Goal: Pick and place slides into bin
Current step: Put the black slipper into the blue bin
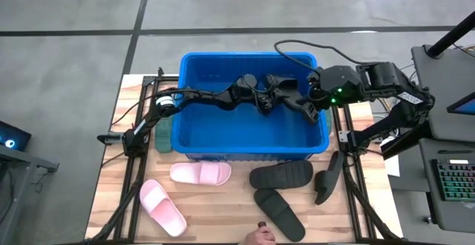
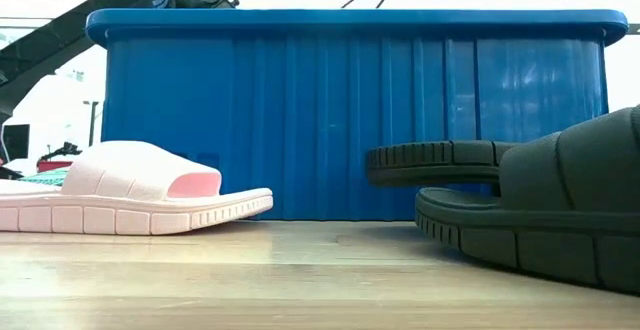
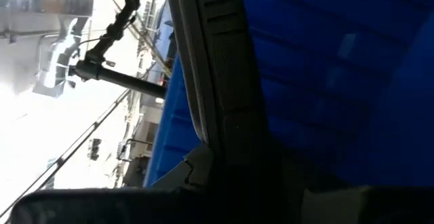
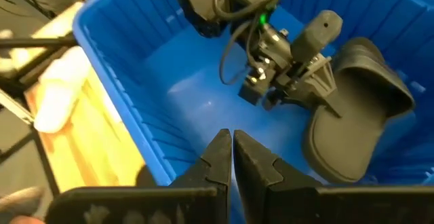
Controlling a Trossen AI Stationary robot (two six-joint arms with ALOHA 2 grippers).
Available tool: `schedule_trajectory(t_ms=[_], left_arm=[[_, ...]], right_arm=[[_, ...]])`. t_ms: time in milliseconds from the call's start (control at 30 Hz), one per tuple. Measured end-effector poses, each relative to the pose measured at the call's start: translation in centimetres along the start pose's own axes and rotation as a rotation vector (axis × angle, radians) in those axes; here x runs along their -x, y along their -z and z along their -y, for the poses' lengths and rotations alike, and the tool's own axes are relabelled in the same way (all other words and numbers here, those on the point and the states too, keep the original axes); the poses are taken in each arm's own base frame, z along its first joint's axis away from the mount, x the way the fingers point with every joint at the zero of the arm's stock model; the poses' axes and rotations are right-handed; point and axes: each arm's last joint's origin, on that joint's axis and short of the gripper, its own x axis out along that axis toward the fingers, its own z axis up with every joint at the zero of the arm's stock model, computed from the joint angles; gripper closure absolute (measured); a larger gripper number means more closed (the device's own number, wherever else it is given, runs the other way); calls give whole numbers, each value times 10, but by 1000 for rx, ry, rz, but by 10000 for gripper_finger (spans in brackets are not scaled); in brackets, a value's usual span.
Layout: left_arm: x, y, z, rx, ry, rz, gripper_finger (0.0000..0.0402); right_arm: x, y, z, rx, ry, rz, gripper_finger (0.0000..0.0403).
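The blue bin (image 1: 252, 139) stands at the table's middle, toward its far side. My left gripper (image 4: 320, 87) reaches into the bin from the left and is shut on a black slide (image 4: 356, 108), which runs down the middle of the left wrist view (image 3: 230, 81). My right gripper (image 4: 232, 149) is shut and empty, and hovers over the bin's right part (image 1: 312, 110). On the table near the bin lie two pink slides (image 1: 200, 173) (image 1: 163, 208) and three black slides (image 1: 280, 174) (image 1: 278, 214) (image 1: 328, 177). A green slide (image 1: 163, 137) lies against the bin's left wall. My left gripper holds the black slide by its side edge beside the strap (image 4: 333, 81), pinched between the two fingers. The slide stands tilted inside the bin with one end down near the floor (image 4: 332, 166). I cannot tell whether that end rests on the floor.
A person's hand (image 1: 260, 236) shows at the table's near edge. Dark arm frames stand at the table's left (image 1: 137, 137) and right (image 1: 349, 137). In the low view the bin's wall (image 2: 350, 120) rises behind a pink slide (image 2: 130, 195) and black slides (image 2: 540, 210).
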Motion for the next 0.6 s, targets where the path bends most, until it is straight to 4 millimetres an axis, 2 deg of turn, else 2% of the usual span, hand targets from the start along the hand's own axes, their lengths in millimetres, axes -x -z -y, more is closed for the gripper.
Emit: schedule_trajectory(t_ms=[367, 600], left_arm=[[0, 2, 9, 31, 101, 27, 334], [1, 3, 13, 54, 146, 12, 327]], right_arm=[[-26, 9, -3, 16, 13, -79, 394], [-28, 5, -6, 4, -20, -39, 394]])
